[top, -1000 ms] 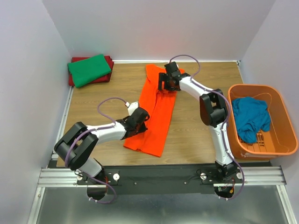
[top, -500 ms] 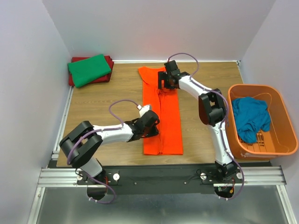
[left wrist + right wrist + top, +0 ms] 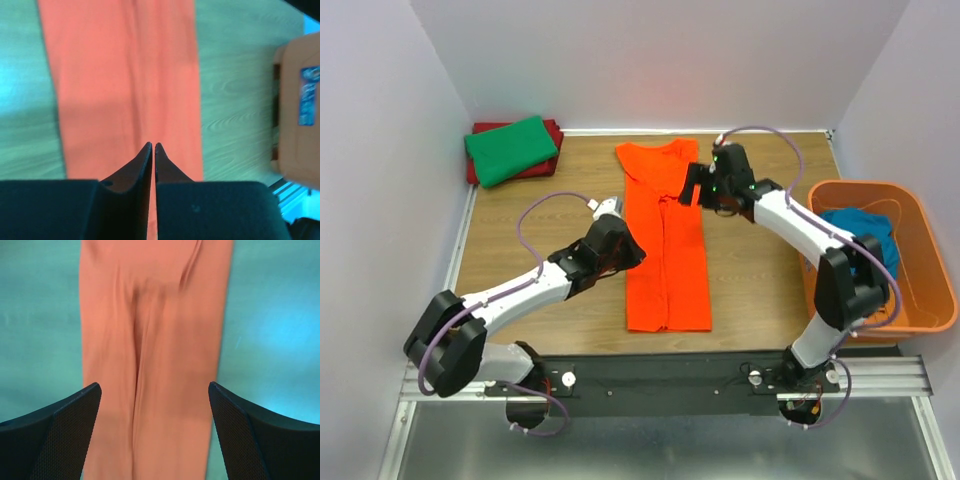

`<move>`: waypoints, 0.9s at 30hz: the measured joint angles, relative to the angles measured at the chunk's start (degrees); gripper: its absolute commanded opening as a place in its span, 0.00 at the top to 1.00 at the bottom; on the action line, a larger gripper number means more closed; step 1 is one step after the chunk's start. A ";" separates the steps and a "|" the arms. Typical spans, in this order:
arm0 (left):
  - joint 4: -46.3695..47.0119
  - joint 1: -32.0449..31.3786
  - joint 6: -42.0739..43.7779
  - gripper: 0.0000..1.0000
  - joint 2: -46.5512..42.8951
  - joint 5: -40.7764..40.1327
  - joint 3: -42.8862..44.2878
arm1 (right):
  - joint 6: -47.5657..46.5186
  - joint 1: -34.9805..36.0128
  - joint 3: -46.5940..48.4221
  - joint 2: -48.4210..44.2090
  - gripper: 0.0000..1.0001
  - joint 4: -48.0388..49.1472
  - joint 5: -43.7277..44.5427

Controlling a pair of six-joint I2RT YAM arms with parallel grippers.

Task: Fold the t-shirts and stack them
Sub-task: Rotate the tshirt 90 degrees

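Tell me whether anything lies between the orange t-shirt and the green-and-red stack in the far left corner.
Nothing visible does. Bare table lies between the orange t-shirt and the green t-shirt atop the dark red t-shirt. Only the shut left pincer hovers at the orange shirt's left side.

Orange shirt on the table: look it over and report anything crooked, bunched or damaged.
Mostly tidy. The orange t-shirt lies flat as a long strip on the table, but its far end flares wider to the left, so that folded edge is not straight. No tears show, but the cloth is bunched near the middle, towards the far end.
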 measured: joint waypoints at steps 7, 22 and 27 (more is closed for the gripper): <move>-3.48 -0.11 -0.70 0.85 -4.44 4.24 -11.54 | 5.68 10.86 -23.19 -14.32 0.29 1.73 -3.08; 0.22 -3.39 -1.22 0.89 -9.57 11.30 -17.31 | 15.89 23.17 -33.29 -23.17 0.55 6.73 -5.55; 1.44 -5.88 -1.88 0.93 -6.71 12.85 -20.28 | 17.51 25.59 -35.30 -21.44 0.55 9.40 -6.86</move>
